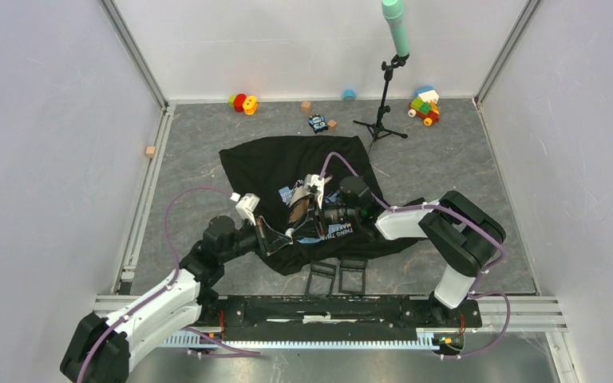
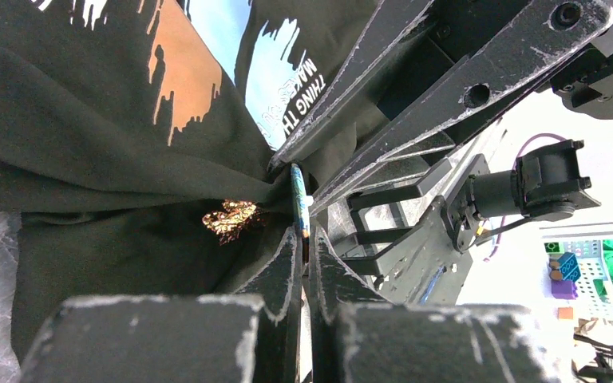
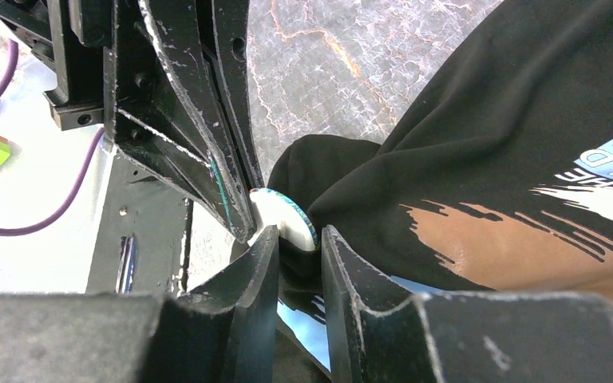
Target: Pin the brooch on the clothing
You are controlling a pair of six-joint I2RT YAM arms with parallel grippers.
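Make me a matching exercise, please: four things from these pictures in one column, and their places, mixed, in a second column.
1 brooch
2 T-shirt
3 toy car
4 teal pole

a upright on a tripod
b back right corner
c pinched in the left gripper
d lying mid-table

Pairs: 1-c, 2-d, 3-b, 4-a

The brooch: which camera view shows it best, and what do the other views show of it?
The right wrist view. There the brooch shows its white round face and blue-green rim against the clothing. The left wrist view shows only its thin edge. In the top view it is too small and too covered to make out.
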